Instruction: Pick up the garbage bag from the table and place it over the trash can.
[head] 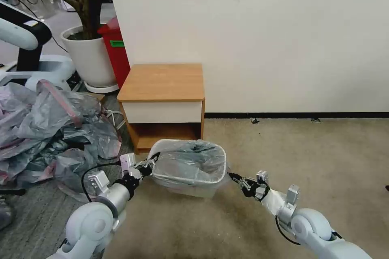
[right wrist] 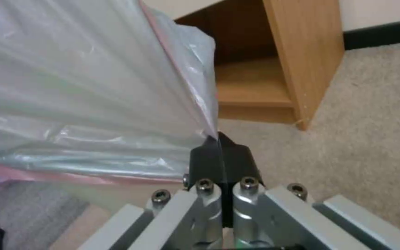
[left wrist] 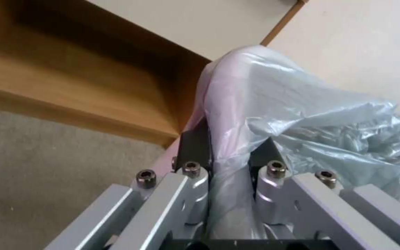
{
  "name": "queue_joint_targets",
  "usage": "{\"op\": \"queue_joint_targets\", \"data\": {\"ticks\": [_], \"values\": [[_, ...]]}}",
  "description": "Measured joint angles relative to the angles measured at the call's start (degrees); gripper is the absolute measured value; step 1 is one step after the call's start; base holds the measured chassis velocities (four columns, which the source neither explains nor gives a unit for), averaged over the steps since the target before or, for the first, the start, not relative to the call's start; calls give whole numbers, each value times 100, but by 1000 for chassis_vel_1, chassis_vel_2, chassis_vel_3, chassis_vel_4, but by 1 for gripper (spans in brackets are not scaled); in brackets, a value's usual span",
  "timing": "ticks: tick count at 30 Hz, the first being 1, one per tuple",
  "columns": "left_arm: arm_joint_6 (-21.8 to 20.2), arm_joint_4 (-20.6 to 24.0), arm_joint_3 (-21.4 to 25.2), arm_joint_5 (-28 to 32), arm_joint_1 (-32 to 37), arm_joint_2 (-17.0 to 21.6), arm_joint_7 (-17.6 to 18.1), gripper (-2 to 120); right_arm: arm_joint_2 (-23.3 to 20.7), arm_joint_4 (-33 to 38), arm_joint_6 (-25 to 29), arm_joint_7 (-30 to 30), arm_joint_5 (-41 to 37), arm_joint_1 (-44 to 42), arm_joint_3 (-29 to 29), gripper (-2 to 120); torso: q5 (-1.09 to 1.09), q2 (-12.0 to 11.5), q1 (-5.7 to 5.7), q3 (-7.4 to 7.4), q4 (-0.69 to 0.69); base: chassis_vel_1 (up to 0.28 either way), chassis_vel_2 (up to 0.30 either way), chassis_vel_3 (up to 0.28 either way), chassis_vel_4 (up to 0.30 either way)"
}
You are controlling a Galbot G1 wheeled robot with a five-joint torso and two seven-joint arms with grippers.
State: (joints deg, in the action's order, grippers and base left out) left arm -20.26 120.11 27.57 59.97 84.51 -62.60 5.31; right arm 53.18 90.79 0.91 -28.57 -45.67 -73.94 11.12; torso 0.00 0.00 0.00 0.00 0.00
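Note:
The garbage bag (head: 190, 161) is spread over the trash can (head: 189, 191), which stands on the carpet right in front of the table (head: 162, 81). My left gripper (head: 152, 164) is at the can's left rim, shut on a bunched fold of the garbage bag (left wrist: 292, 104). The left gripper (left wrist: 230, 149) has the film between its dark fingertips. My right gripper (head: 234, 178) is just off the can's right side. In the right wrist view the right gripper (right wrist: 219, 142) pinches the thin edge of the garbage bag (right wrist: 84, 86) and pulls it taut. The table's top is bare.
A large heap of grey-pink bags (head: 44, 129) lies on the floor to the left. A white plant pot (head: 89, 56) and a red bin (head: 117, 48) stand behind the table's left side. The wall runs behind, and open carpet (head: 308, 158) stretches to the right.

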Motion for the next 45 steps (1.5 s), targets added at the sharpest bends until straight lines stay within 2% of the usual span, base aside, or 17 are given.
{"op": "queue_joint_targets", "data": {"ticks": [20,41,43,45], "values": [[-12,13,-77,54,-70,-15,6,9,110,-312,147,227,912,144,-89,0,0,0,0,0,0,0,0,0,0],[-32,-84,-129,65,-134,-41,25,9,159,-502,430,310,1399,235,-117,0,0,0,0,0,0,0,0,0,0],[-32,-125,-131,48,-145,-48,25,9,145,-485,585,361,1388,195,-116,3,0,0,0,0,0,0,0,0,0],[-26,-196,-132,15,-192,-58,26,9,107,-407,749,484,1337,128,-88,12,0,0,0,0,0,0,0,0,0]]}}
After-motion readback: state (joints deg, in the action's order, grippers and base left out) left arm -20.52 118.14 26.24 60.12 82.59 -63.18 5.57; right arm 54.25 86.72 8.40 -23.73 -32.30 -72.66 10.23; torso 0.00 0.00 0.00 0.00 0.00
